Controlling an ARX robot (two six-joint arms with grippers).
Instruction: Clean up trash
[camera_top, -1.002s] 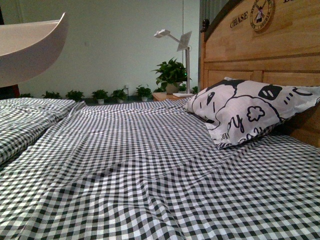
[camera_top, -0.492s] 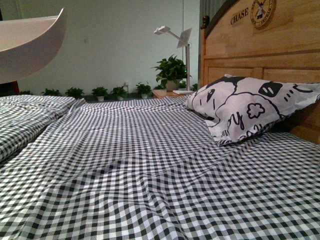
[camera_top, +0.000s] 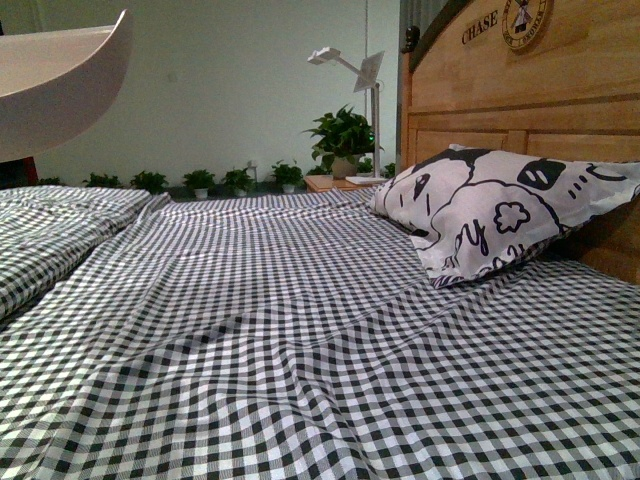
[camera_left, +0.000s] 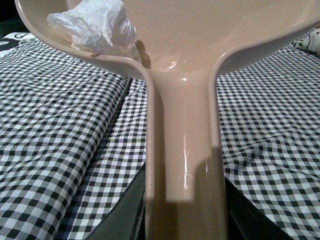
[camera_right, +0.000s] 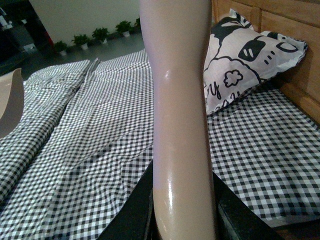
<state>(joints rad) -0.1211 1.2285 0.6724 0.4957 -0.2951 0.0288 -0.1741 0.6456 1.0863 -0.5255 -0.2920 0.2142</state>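
"chase" carved on the wooden headboard (camera_top: 520, 90)

Checked bed (camera_top: 300, 330), wooden headboard (camera_top: 520, 90), pale wall (camera_top: 230, 90), potted plants (camera_top: 345, 140).

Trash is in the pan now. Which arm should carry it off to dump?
Left. The crumpled white paper sits in the dustpan whose handle the left wrist view looks along. The right arm holds only a tan handle, no trash visible.
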